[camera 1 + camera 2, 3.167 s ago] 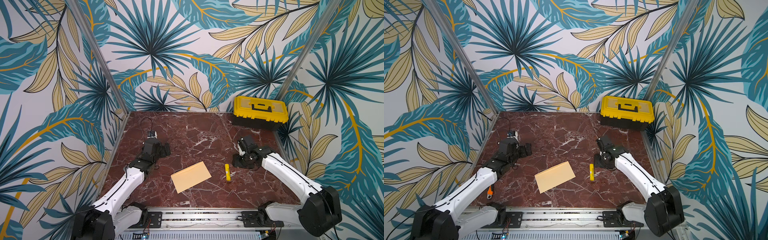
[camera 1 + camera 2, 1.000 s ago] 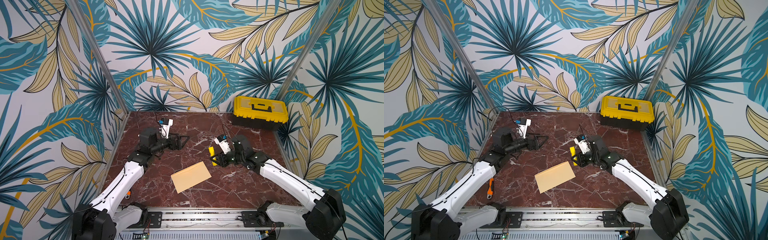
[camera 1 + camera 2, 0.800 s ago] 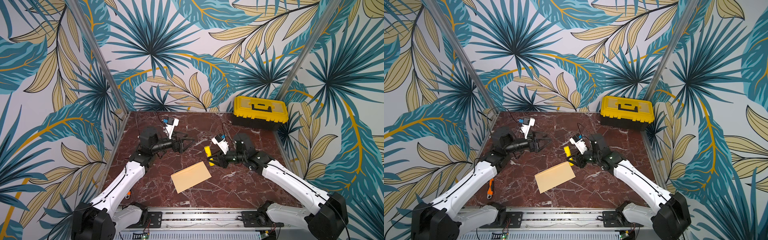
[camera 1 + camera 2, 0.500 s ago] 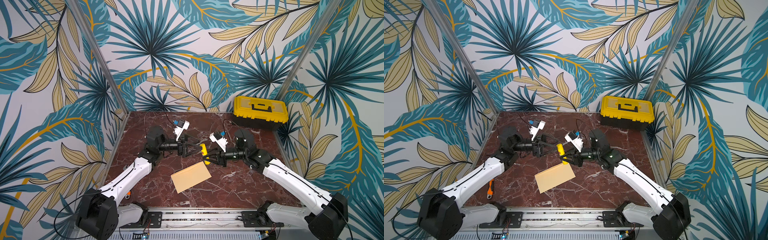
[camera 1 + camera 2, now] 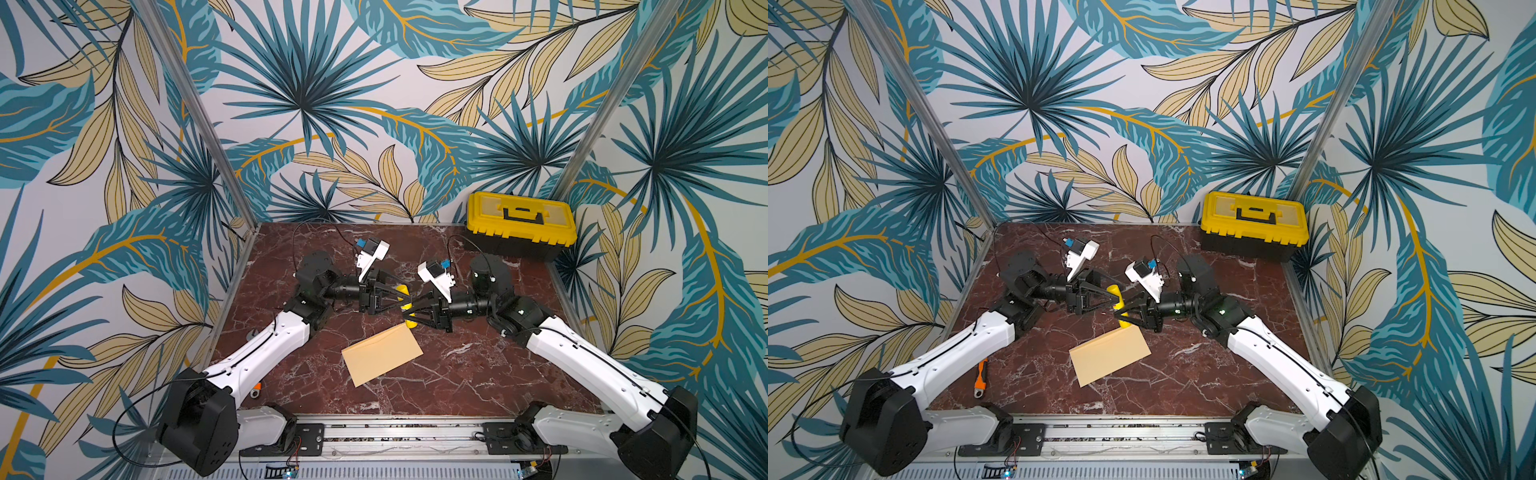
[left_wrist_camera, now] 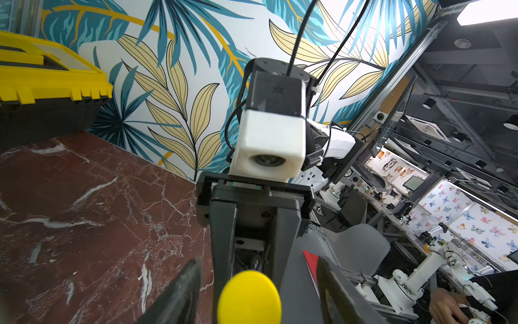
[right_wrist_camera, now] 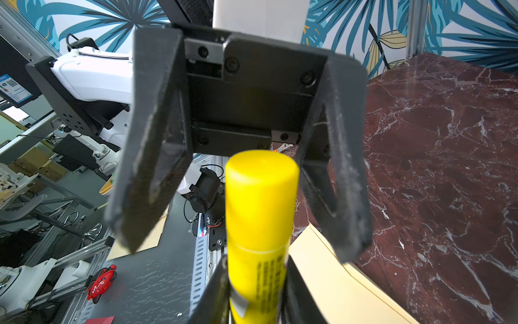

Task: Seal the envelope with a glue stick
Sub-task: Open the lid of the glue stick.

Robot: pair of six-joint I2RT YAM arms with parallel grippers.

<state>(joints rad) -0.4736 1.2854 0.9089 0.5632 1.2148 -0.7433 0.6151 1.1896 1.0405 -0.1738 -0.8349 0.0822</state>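
A: What does the space look like?

B: A dark red marble counter (image 5: 478, 374) is boxed in by walls (image 5: 374, 104) papered with large teal and tan leaves. A yellow-lidded black toolbox (image 5: 521, 222) sits in the counter's 1 o'clock corner. An orange-handled tool (image 5: 981, 374) lies at about 8 o'clock, beside the left arm (image 5: 266, 349).

A: Where is the glue stick?

B: In both top views the glue stick (image 5: 402, 289) is lifted off the counter near the middle. The two arms reach in from 8 and 4 o'clock and meet there tip to tip. The stick is upright between them, with its capped end pointing up.

A: Which one has hold of it?

B: The right gripper (image 5: 408, 313) is clamped tight on the labelled lower body. The right wrist view shows its fingers (image 7: 213, 294) pressed against both sides. The left gripper (image 5: 403, 301) straddles the yellow cap with its jaws partly spread. A gap shows on each side, so it has no grip on the cap.

A: And the envelope?

B: The envelope (image 5: 382, 353) lies flat on the counter, plain tan face up, at 6 o'clock from the glue stick. In the top views its far corner appears right at the stick's lower end.
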